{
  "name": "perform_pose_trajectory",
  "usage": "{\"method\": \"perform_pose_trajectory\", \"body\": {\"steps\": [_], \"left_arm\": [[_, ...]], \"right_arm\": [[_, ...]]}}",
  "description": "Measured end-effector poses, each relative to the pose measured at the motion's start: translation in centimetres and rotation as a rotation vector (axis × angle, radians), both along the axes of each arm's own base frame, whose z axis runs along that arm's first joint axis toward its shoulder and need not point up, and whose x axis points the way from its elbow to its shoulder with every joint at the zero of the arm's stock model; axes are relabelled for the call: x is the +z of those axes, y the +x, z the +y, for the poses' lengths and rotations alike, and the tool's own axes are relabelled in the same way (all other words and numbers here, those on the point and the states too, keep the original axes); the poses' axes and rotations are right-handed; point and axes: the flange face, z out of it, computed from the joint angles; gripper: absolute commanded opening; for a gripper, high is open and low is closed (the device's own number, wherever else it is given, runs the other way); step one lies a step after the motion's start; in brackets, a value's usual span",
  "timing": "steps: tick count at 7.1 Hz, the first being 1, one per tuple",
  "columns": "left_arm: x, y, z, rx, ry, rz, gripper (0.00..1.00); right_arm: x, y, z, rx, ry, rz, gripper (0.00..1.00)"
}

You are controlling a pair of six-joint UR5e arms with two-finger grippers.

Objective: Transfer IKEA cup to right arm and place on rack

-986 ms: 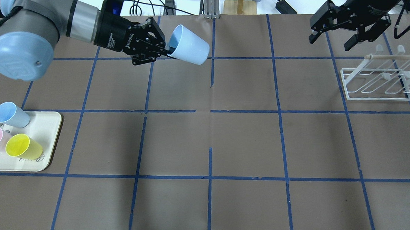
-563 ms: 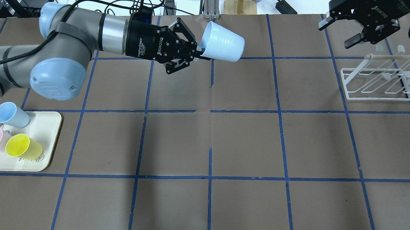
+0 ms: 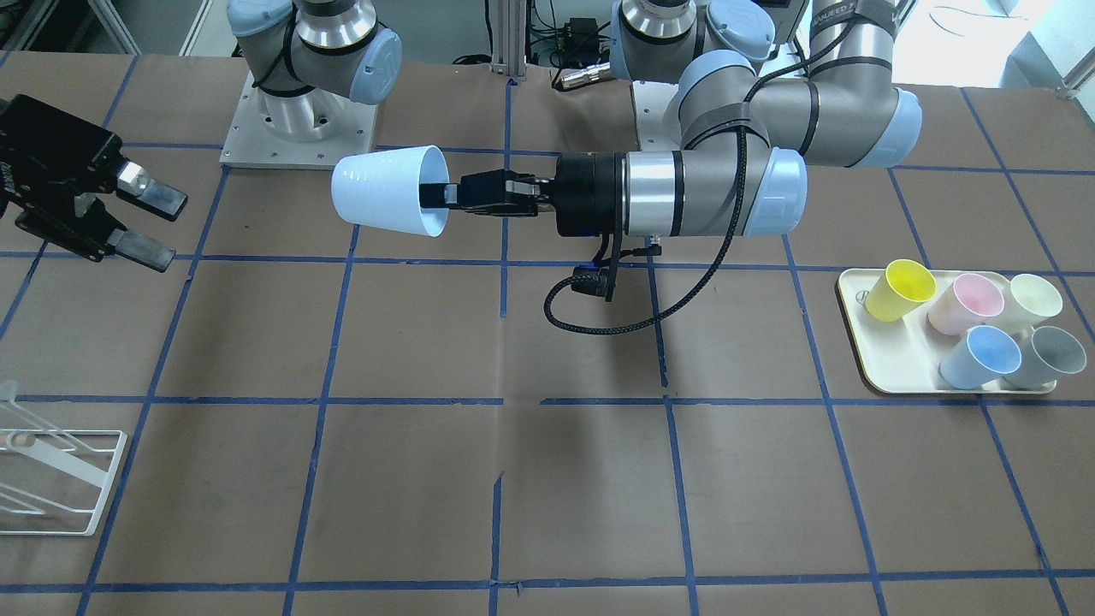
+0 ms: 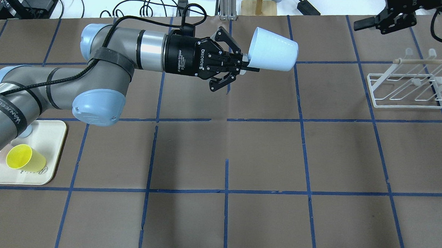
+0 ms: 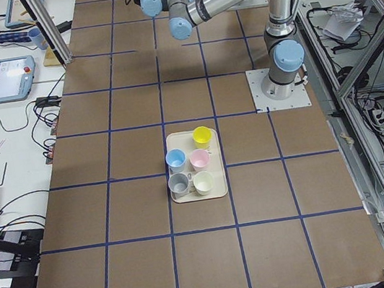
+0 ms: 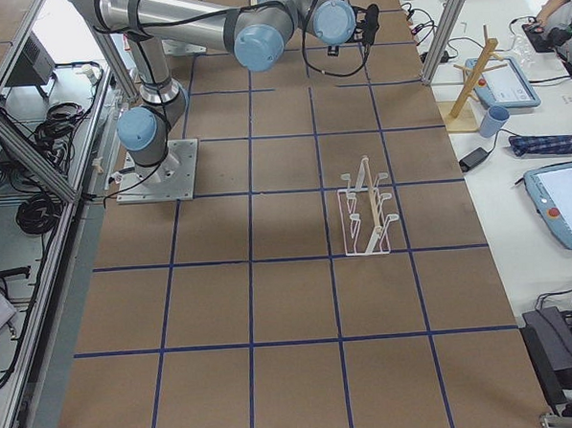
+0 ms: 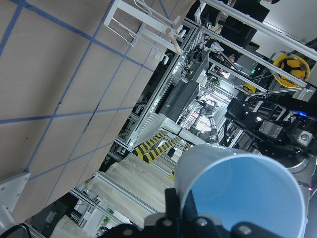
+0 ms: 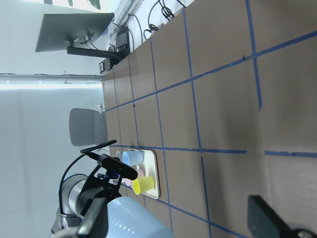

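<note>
The pale sky-blue IKEA cup (image 4: 274, 50) hangs on its side above the table's far middle, base pointing toward the rack. My left gripper (image 4: 248, 64) is shut on its rim, one finger inside the mouth. The same grip shows in the front view on the cup (image 3: 385, 201) and gripper (image 3: 438, 195), and the cup fills the lower right of the left wrist view (image 7: 237, 193). My right gripper (image 3: 154, 222) is open and empty, well apart from the cup, and sits at the top right edge of the overhead view (image 4: 378, 25). The white wire rack (image 4: 408, 107) stands on the table below it.
A cream tray (image 3: 864, 364) at the left arm's side holds several cups, among them a deeper-blue one (image 3: 979, 358) and a yellow one (image 4: 23, 158). A thin wooden rod (image 4: 429, 61) crosses over the rack's prongs. The left arm's black cable (image 3: 599, 321) loops under its wrist.
My left arm has stretched to the right, carrying the cup toward the rack side. My right gripper has drawn back toward the table's far right corner.
</note>
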Motion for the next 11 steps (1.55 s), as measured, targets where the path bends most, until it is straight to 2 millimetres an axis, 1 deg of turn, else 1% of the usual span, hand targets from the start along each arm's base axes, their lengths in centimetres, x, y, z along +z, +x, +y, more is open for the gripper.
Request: {"method": "perform_pose_trajectory", "body": {"steps": [1, 2, 3, 5, 6, 8, 9, 11], "left_arm": [[-0.4, -0.1, -0.6, 0.0, 0.024, 0.045, 0.0], [-1.0, -0.1, -1.2, 0.002, 0.062, 0.09, 0.0], [-1.2, -0.1, -1.7, 0.005, 0.105, 0.147, 0.0], [-1.4, 0.0, -2.6, 0.006, 0.132, 0.193, 0.0], [-1.8, -0.1, -2.9, 0.007, 0.142, 0.197, 0.0], [-2.6, -0.3, -3.3, 0.005, 0.156, 0.197, 0.0], [-2.8, -0.6, -3.4, 0.0, 0.159, 0.196, 0.0], [-2.8, -1.3, -3.2, -0.013, 0.164, 0.199, 0.0]], "right_arm": [[-0.1, 0.4, 0.4, 0.015, -0.058, -0.034, 1.0], [-0.7, 1.0, 1.1, 0.032, -0.119, -0.069, 1.0], [-1.7, 1.8, 2.3, 0.029, -0.138, -0.117, 1.0], [-3.6, 3.1, 4.1, 0.005, -0.089, -0.197, 1.0], [-3.8, 3.5, 4.3, -0.013, -0.073, -0.237, 1.0], [-3.6, 4.7, 4.2, -0.041, -0.066, -0.317, 1.0], [-3.9, 5.4, 3.9, -0.033, -0.064, -0.332, 1.0], [-4.9, 5.9, 3.4, -0.025, -0.042, -0.341, 1.0]]}}
